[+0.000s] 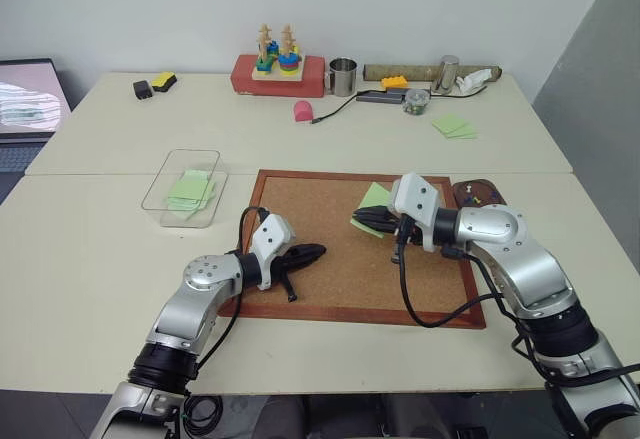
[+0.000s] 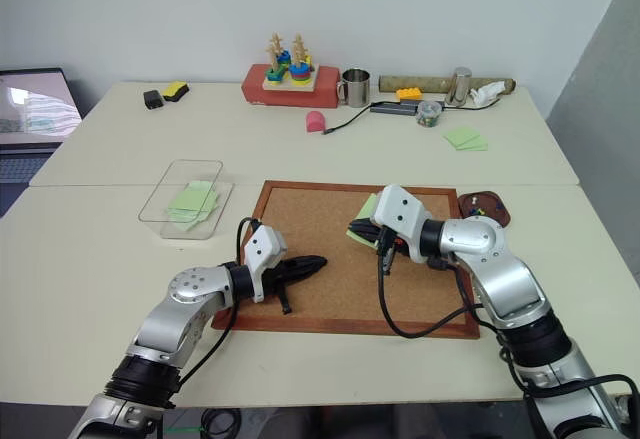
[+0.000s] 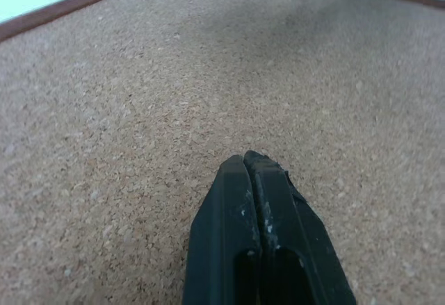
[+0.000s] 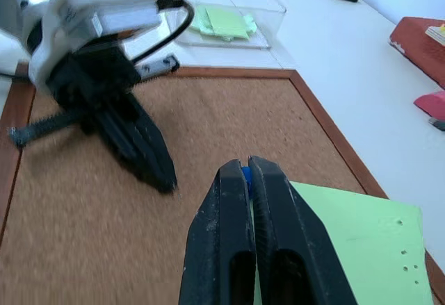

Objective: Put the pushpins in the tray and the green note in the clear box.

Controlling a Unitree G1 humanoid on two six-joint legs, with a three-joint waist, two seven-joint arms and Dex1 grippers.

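Open cork on the corkboard (image 1: 330, 249) between both arms. Left gripper (image 1: 318, 252) shut, empty, low over cork. Right gripper (image 4: 246, 168) pinching blue pushpin (image 4: 246, 174) with green note (image 4: 361, 242), tray (image 1: 480, 194) just beyond the frame.

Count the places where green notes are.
3: notes inside the clear box, one green note held above the corkboard by the right gripper, and a loose stack at the far right; overlapping sheets uncountable.

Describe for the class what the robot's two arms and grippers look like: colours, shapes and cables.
Both arms are rounded silver-grey metal segments joined by black bands. Each wrist carries a boxy white camera housing. The left gripper and right gripper each have two tapered black fingers. A black cable loops from the right wrist over the wood-framed corkboard; another black cable curves at the left wrist.
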